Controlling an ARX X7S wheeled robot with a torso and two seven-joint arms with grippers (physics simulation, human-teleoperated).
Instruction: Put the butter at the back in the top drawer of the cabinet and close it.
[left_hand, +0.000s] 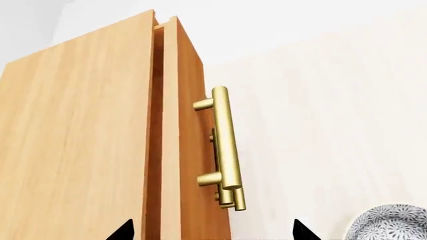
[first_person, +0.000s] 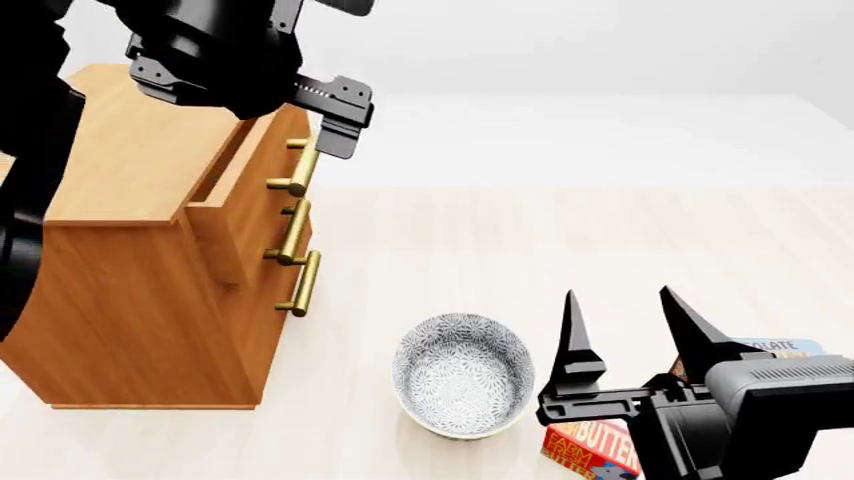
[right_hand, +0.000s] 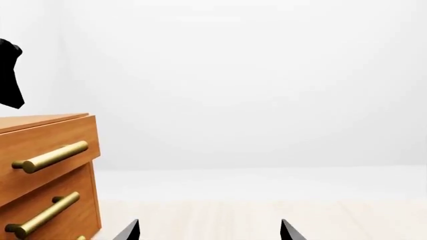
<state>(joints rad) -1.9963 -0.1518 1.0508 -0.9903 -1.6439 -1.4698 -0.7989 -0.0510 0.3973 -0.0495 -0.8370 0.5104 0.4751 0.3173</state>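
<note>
The top drawer (first_person: 247, 165) is only slightly open, and your spread left pincer (first_person: 334, 115) is near its handle (first_person: 296, 168). The butter (first_person: 591, 447) still waits under your spread, empty right pincer (first_person: 630, 325).

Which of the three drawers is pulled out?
The top drawer: its front stands slightly forward of the cabinet, leaving a gap behind it, while the two lower ones sit flush.

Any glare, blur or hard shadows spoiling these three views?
Head view: flat, even light, sharp, only faint shadow beside the cabinet and bowl. Left wrist view: crisp, mild sheen on the top drawer handle. Right wrist view: backdrop washed pale, drawers sharp.
</note>
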